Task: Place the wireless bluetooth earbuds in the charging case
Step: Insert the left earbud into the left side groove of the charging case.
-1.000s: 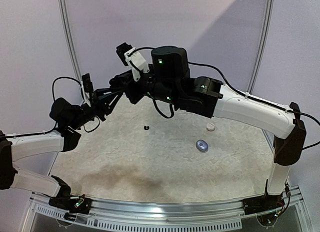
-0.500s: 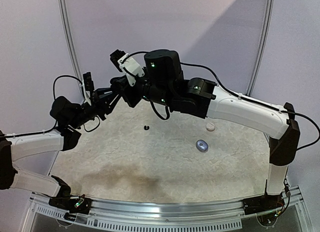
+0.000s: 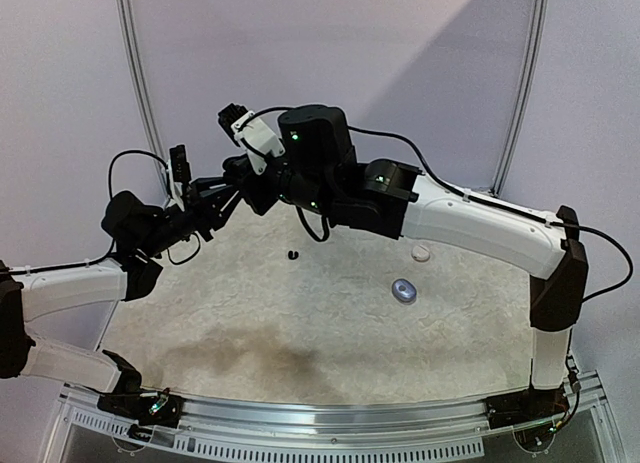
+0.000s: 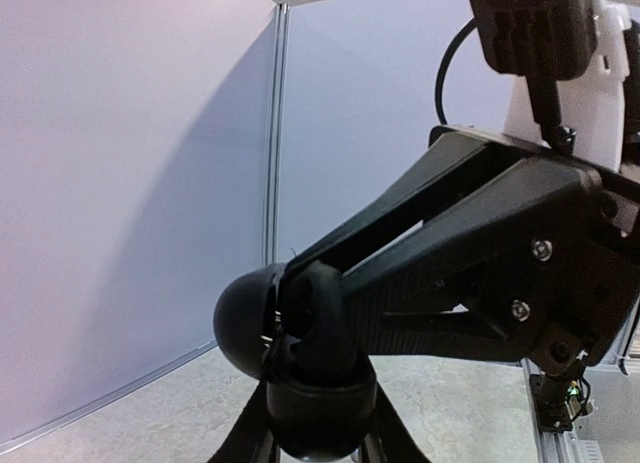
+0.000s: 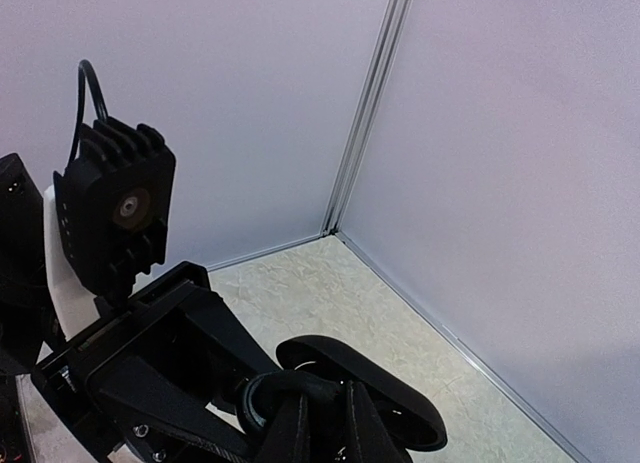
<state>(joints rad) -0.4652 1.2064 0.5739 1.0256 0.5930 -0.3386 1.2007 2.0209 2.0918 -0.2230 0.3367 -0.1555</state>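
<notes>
Both arms meet in the air over the far left of the table. My left gripper [image 3: 232, 186] [image 4: 312, 438] is shut on a black charging case [image 4: 310, 423], its domed lid [image 4: 238, 323] swung open. My right gripper [image 3: 252, 176] [image 5: 322, 408] is shut, with what looks like a black earbud [image 4: 312, 308] at its tips, pressed against the open case [image 5: 385, 398]. A second black earbud [image 3: 293, 254] lies loose on the table below them.
A small whitish piece [image 3: 421, 252] and a silver-blue pebble-like case [image 3: 404, 290] lie right of the table's middle. Lilac walls with metal posts [image 3: 136, 73] close the back. A metal rail [image 3: 330, 418] runs along the near edge.
The right arm's wrist has shifted left and a little down, closer over the left gripper. The left arm has hardly moved. The things on the table lie as before.
</notes>
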